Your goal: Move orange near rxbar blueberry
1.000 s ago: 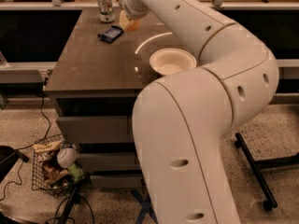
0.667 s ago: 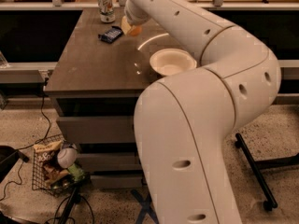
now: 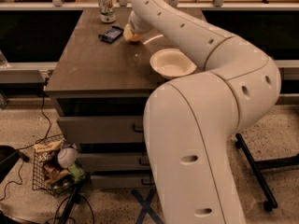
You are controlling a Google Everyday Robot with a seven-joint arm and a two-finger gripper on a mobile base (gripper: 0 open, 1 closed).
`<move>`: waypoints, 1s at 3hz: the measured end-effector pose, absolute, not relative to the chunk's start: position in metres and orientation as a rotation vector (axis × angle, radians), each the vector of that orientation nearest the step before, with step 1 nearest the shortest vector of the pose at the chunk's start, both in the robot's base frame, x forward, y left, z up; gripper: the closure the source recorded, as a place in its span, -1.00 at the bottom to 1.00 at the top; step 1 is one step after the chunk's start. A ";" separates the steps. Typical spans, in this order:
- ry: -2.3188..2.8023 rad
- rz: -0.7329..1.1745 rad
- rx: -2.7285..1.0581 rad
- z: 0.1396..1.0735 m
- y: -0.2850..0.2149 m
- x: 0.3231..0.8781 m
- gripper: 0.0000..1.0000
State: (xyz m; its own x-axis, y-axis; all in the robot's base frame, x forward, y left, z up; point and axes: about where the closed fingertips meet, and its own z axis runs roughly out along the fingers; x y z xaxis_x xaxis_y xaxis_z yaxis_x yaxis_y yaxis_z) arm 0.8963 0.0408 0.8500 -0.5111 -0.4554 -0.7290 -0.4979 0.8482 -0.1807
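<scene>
Orange [image 3: 135, 37]: far half of desk [image 3: 93, 73], approx mid-width, well in from far edge, tucked at tip of gripper [image 3: 131, 33]. Jaws: closed round orange as far as visible, one pale jaw against its left side, other side hidden by wrist. Can't tell if resting on desk top or just above it.

Rxbar blueberry [image 3: 111, 34]: flat on desk, just beside orange toward left edge, small gap, not touching. Drink can [image 3: 106, 6]: upright near far-left corner, behind bar. White bowl [image 3: 172, 63]: toward right edge and nearer front, well apart from orange.

Step in hand, best guess: placement end of carry. Orange already next to bar, release not yet done. Task mostly complete by position alone.

Next move needs: lower till seated on desk if not already, open jaws slowly, lift straight up w/o side drift.

Risks: round fruit, so may roll on release, into bar or toward far edge. Sideways pull-out could nudge bar or clip can. Keep retract vertical, clear can before swinging arm away.
</scene>
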 end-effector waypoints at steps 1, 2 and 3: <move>2.165 0.113 -0.681 0.841 0.047 0.903 0.95; 2.165 0.113 -0.681 0.841 0.047 0.903 0.51; 2.168 0.114 -0.684 0.839 0.048 0.903 -0.11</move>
State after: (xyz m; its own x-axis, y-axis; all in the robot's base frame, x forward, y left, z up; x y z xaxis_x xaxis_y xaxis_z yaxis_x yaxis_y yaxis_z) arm 0.9028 0.0483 0.8389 -0.4993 -0.4335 -0.7502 -0.5097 0.8471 -0.1503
